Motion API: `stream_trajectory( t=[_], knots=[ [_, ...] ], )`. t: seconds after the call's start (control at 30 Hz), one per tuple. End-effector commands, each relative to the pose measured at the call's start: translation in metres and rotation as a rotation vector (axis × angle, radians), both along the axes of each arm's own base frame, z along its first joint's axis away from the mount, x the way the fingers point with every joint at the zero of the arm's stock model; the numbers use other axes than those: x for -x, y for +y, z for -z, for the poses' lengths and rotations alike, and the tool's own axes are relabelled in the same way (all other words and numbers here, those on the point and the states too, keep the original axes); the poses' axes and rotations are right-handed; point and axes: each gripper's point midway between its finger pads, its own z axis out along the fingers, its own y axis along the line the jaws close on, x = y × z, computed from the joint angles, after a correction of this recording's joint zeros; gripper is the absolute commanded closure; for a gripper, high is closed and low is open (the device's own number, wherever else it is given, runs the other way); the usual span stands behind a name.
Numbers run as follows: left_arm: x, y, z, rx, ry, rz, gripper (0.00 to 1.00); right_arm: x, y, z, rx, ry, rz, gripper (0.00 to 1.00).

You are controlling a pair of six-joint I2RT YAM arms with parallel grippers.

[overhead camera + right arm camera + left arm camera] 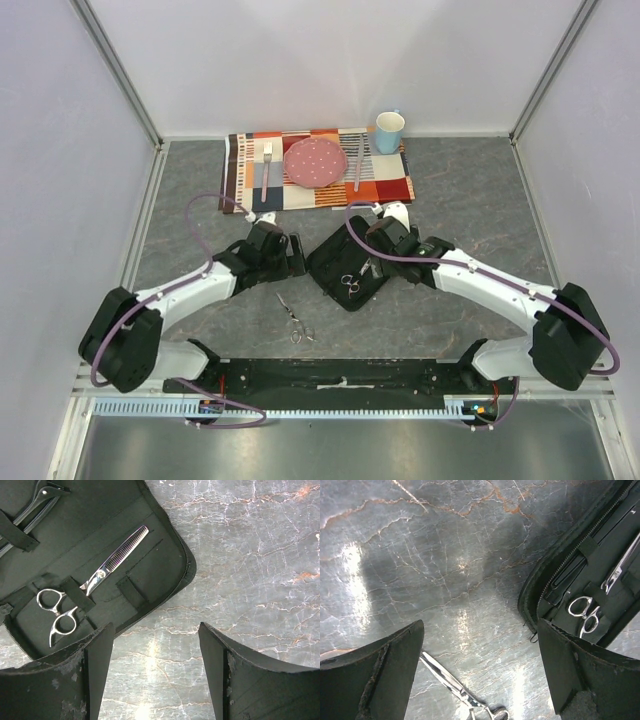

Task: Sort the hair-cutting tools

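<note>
A black zip case lies open on the grey table between the two arms. Silver thinning scissors sit strapped inside it; they also show in the left wrist view. A black clip lies in the case's upper part. A second pair of silver scissors lies loose on the table in front of the case, seen between the left fingers. My left gripper is open and empty, left of the case. My right gripper is open and empty, beside the case's edge.
At the back lies a striped placemat with a fork, a pink plate and a knife. A blue cup stands at its right corner. Walls close the table on three sides.
</note>
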Motion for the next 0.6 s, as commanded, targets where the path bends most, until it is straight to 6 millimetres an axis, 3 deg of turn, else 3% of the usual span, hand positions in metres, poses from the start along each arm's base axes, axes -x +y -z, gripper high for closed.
stream_trajectory(
  t=[0.0,0.27,0.4,0.57],
  knots=[
    [-0.029,-0.021,-0.039,0.243,-0.204,-0.105,0.0,-0.007,0.002,0.001,-0.02,-0.017,0.016,0.24],
    [-0.03,-0.042,-0.025,0.368,-0.255,-0.034,0.01,-0.003,0.003,0.008,-0.029,-0.005,0.0,0.24],
    [-0.03,-0.054,-0.022,0.42,-0.26,0.01,0.03,-0.01,-0.009,0.01,-0.008,-0.019,0.047,0.24],
    [-0.031,-0.069,-0.02,0.471,-0.259,0.067,0.19,-0.02,-0.016,0.01,-0.024,-0.024,0.077,0.24]
  ],
)
